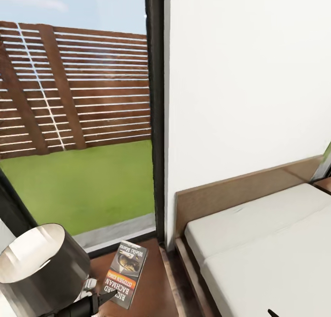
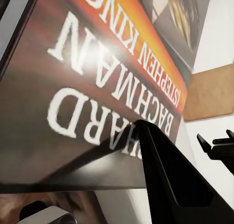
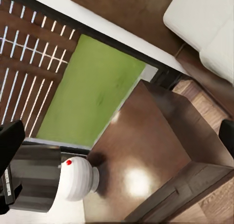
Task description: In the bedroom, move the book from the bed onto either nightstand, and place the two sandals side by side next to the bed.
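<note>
White wall and a tall window with grass and fence back the nightstand (image 1: 151, 285), over which the book (image 1: 125, 272) is held up beside the bed (image 1: 257, 243). At its near edge the left gripper (image 1: 99, 301) looks closed on the book. Releasing carelessly could tip the book off the edge. From the right wrist, a white lamp base (image 3: 78, 177) stands there; the right gripper's state I cannot tell.

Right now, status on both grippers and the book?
Left gripper holding the book, one finger across its cover. Right gripper open, over the nightstand. Book off the bed, above nightstand beside lamp; it's not resting yet.
</note>
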You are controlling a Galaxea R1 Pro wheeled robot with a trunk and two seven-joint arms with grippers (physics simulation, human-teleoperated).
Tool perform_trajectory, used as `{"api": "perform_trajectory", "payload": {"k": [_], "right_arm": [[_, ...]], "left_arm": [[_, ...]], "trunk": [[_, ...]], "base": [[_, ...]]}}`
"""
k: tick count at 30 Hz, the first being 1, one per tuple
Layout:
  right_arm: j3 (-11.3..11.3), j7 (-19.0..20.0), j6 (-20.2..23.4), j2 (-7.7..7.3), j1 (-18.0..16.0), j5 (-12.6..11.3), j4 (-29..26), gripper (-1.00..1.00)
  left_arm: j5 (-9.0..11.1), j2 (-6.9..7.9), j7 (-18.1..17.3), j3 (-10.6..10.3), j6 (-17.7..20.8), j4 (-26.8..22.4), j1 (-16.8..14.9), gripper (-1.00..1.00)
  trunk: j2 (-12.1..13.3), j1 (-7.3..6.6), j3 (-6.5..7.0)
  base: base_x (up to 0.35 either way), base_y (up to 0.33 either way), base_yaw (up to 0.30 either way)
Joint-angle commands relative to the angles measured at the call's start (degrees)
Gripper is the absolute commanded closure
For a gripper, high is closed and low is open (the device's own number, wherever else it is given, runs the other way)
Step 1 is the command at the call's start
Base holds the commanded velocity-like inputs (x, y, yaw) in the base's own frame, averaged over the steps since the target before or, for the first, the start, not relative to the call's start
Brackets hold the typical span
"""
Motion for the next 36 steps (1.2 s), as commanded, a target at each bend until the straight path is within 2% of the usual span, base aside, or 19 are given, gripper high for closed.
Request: {"api": "perform_trajectory", "payload": {"k": [1, 17, 22, 24, 36], "right_arm": [[-0.05, 0.19, 0.59, 0.00, -0.02, -0.30, 0.00, -1.00], [-0.05, 0.19, 0.56, 0.00, -0.01, -0.19, 0.00, -1.00], [-0.11, 0.19, 0.56, 0.00, 0.00, 2.83, 0.00, -1.00], [-0.13, 0.19, 0.56, 0.00, -0.02, 3.35, 0.00, -1.00], [-0.14, 0.19, 0.56, 0.00, -0.02, 3.90, 0.00, -1.00]], "left_arm": [[0.49, 0.03, -0.06, -0.18, 0.53, -0.01, -0.07, 1.00], [0.43, -0.74, -0.06, -0.16, 0.47, -0.01, -0.07, 1.00], [0.40, -0.76, -0.01, -0.16, 0.47, -0.01, -0.07, 1.00], [0.40, -0.76, -0.02, -0.16, 0.47, -0.01, -0.07, 1.00], [0.40, -0.85, 0.03, -0.25, 0.47, -0.01, -0.07, 1.00]], "trunk": [[-0.13, 0.03, -0.13], [-0.13, 0.03, -0.13], [-0.13, 0.03, -0.13], [-0.13, 0.03, -0.13], [-0.13, 0.03, -0.17]], "base": [[0.000, 0.000, 0.286], [0.000, 0.000, 0.286], [0.000, 0.000, 0.286], [0.000, 0.000, 0.286], [0.000, 0.000, 0.248]]}}
